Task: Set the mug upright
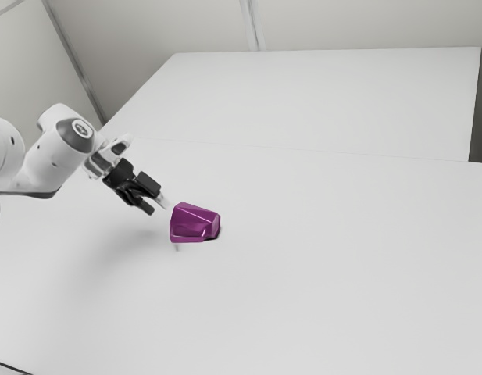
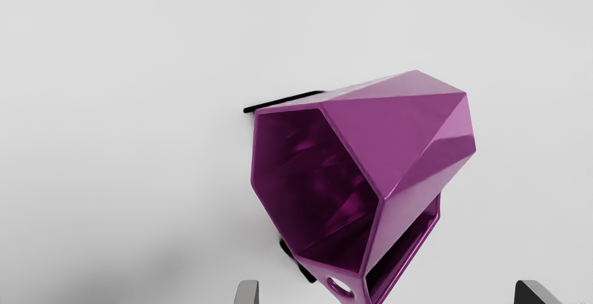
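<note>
The fingers [image 1: 148,181] are held spread, with nothing pinched between them, above the bench and just short of the purple faceted mug [image 1: 195,223]. The mug is laid on its side, its long axis running roughly along the exterior view's left-to-right direction. Its open mouth [image 2: 315,183] is turned toward the fingers and the exterior view's left; its base is pointed away, to the exterior view's right. The handle [image 2: 403,262] is directed toward the space between the fingers in the wrist view. A plain white bench [image 1: 342,273] is spread beneath, darkened by a soft shadow below the white arm [image 1: 61,152], and crossed farther back by a faint seam. Beyond its far edge, a pale wall [image 1: 365,19] is divided by an upright strip [image 1: 252,23].
</note>
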Controlling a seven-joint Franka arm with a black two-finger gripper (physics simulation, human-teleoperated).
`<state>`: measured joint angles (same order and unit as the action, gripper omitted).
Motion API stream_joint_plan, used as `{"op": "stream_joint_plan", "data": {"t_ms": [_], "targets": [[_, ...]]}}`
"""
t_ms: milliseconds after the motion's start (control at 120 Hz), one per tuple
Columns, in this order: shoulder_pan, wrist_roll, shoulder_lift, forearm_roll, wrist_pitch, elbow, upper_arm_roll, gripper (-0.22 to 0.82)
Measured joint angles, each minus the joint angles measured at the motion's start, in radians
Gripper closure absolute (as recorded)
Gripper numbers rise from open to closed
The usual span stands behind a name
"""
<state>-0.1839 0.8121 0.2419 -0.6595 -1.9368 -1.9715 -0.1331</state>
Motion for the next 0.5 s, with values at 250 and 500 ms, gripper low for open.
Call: {"op": "stream_joint_plan", "data": {"t_ms": [250,500], "targets": [[-0.011,0.153,0.09,-0.107,0.073,0.059,0.001,0.0],[-0.036,0.253,0.112,-0.183,0.126,0.06,0.024,0.0]]}}
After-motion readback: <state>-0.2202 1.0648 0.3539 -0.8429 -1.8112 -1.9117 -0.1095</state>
